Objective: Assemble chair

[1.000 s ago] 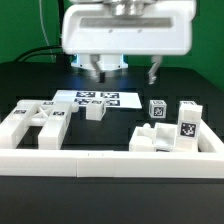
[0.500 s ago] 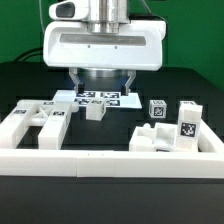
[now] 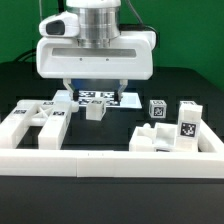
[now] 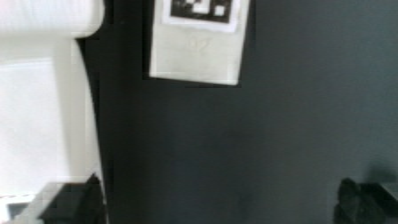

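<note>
Currently the white two-finger gripper (image 3: 97, 92) hangs low over the black table (image 3: 185, 85), toward the back of the scene. Its fingers hide a part of the thin flat white marker board (image 3: 104, 99) with its printed tags. The two dark fingers (image 3: 68, 90) stand wide apart, and nothing is held between them. In the wrist view the gripper (image 4: 214, 200) shows only its two dark tips, with bare black table between them. That view also shows a flat white piece with one black-and-white tag (image 4: 196, 45) and a broad blurred white shape (image 4: 45, 110) beside it. I cannot tell which parts these are.

The chair is not yet put together, and its chunky white plastic pieces lie loose on the table. A small white tagged block (image 3: 95, 111) lies just in front of the marker board, under the gripper but apart from the fingers. On the exterior view's left there is a group of white angular pieces with tags (image 3: 35, 122), lying close together. On the exterior view's right a small tagged cube (image 3: 157, 108) stands near a taller tagged block (image 3: 188, 118), and a low white piece (image 3: 150, 138) lies just in front of them. A long plain white rail (image 3: 110, 160) runs across the front of the table, before all these pieces.
</note>
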Controlling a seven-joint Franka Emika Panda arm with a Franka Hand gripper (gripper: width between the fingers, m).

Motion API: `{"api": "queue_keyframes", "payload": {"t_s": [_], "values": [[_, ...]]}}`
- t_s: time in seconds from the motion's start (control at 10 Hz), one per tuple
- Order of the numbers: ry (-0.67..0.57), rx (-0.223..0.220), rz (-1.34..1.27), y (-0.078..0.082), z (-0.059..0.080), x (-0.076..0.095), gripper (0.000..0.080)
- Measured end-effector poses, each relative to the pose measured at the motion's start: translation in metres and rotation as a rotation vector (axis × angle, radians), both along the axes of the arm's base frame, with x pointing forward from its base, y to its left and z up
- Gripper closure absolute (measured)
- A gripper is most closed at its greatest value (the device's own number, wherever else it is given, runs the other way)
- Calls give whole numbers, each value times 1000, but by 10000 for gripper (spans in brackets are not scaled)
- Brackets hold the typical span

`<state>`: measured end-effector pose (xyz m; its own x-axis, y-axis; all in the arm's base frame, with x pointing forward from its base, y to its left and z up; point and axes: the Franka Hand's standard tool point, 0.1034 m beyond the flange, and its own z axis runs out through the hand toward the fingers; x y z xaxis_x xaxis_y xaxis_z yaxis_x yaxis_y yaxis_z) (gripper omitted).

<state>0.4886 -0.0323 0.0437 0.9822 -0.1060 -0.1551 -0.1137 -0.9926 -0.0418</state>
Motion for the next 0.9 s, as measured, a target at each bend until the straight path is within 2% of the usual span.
{"api": "queue_keyframes", "payload": {"t_s": [0.1,0.3,0.4,0.6,0.9], "values": [[74,17,0,1,-5,-4,150],[204,53,2,6,-3,-4,150],[205,51,1,4,-5,-2,150],[228,40,-107,-9,-10,-13,150],[249,36,-125,-8,-14,-18,150]]}}
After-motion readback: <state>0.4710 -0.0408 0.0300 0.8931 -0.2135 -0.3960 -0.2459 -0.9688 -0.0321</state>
